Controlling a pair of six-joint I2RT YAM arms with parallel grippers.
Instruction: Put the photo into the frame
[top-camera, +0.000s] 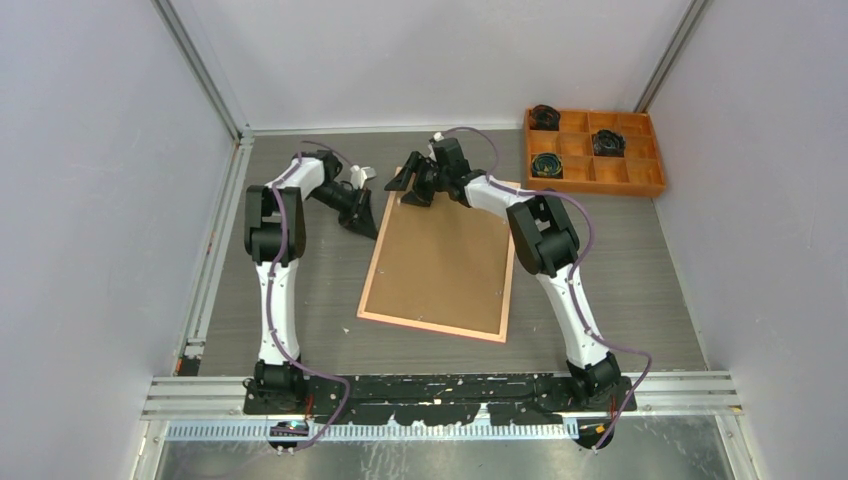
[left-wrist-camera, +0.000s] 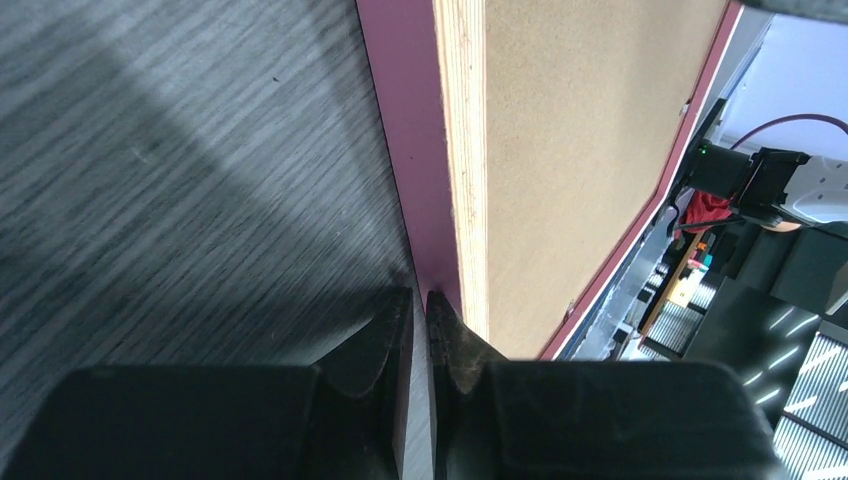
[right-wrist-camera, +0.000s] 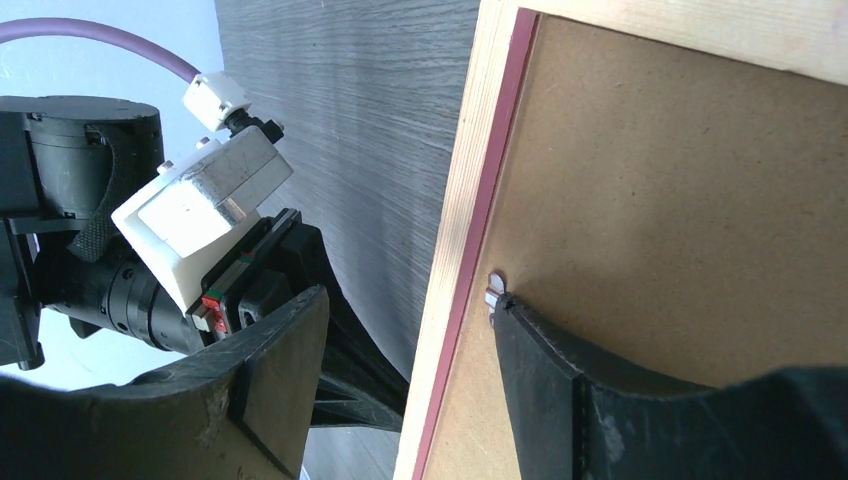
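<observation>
Frame (top-camera: 431, 327) lies face-down on the counter (top-camera: 620, 270), with the backing board (top-camera: 440, 255) seated in it. Photo isn't visible. It's likely under the board, but I can't confirm that from these views.

Left end effector (left-wrist-camera: 421, 298): fingers pressed together, tips against the frame's pink outer rim. Looks like a brace so the frame won't slide.

Right end effector (right-wrist-camera: 405, 300): fingers spread, straddling the rim near the far-left corner. One fingertip (right-wrist-camera: 520, 320) sits on a small metal tab (right-wrist-camera: 491, 290), probably to swing it and lock the board.
</observation>
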